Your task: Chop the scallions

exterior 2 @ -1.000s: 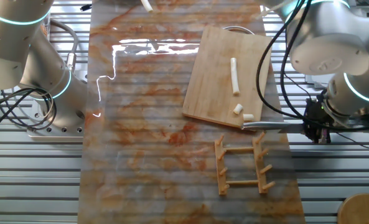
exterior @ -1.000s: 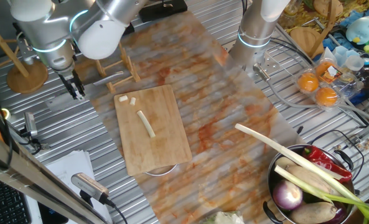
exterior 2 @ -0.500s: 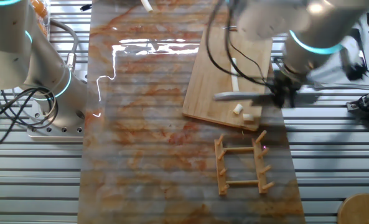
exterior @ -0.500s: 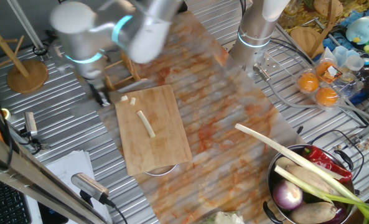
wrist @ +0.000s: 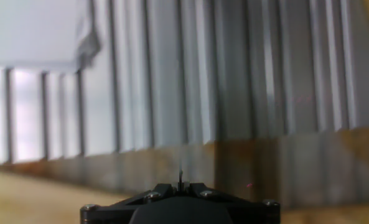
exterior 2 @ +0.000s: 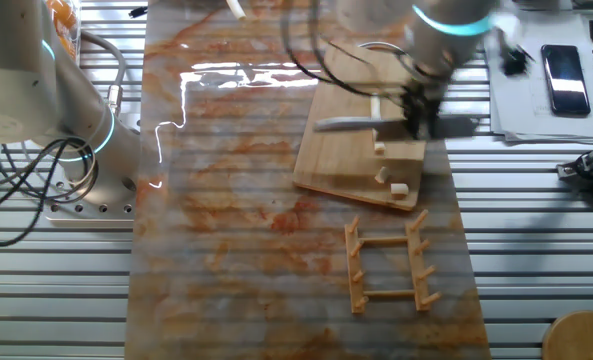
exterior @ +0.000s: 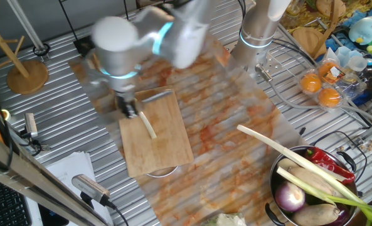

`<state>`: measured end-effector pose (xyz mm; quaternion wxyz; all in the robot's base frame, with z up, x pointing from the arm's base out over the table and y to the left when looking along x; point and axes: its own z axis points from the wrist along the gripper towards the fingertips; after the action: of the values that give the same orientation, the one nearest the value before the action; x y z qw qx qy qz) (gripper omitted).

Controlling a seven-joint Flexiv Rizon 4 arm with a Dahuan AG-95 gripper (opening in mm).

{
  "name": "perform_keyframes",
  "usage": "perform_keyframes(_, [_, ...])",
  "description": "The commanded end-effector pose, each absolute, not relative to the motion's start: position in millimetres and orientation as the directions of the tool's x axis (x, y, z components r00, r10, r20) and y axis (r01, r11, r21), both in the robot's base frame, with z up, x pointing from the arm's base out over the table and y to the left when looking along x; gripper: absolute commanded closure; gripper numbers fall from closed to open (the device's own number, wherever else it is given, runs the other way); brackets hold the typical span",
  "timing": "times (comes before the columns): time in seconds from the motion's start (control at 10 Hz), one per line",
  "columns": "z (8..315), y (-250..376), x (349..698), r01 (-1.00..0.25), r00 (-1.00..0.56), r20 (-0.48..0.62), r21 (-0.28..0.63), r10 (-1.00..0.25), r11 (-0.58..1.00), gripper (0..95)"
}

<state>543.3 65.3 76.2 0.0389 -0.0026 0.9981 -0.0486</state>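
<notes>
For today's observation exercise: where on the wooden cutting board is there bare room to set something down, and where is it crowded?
The board's end toward the metal bowl, beyond the long scallion piece, is bare wood. The opposite end is crowded: the gripper holds a knife over it, with cut chunks near the wooden rack.

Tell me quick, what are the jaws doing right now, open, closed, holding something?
Gripper: shut on the knife, whose handle lies out above the cutting board, near the scallions.
</notes>
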Motion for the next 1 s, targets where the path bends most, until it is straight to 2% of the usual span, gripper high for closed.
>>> perform_keyframes(0.1, [86.4,82.8,531.5,-0.019,-0.998,-0.063,-0.114,-0.026,0.993,95.0])
perform_keyframes(0.8, [87.5,81.8,531.4,-0.027,-0.999,-0.034,-0.083,-0.030,0.996,95.0])
perform_keyframes(1.0, [94.0,75.9,531.5,-0.065,-0.998,-0.008,-0.065,-0.066,0.996,95.0])
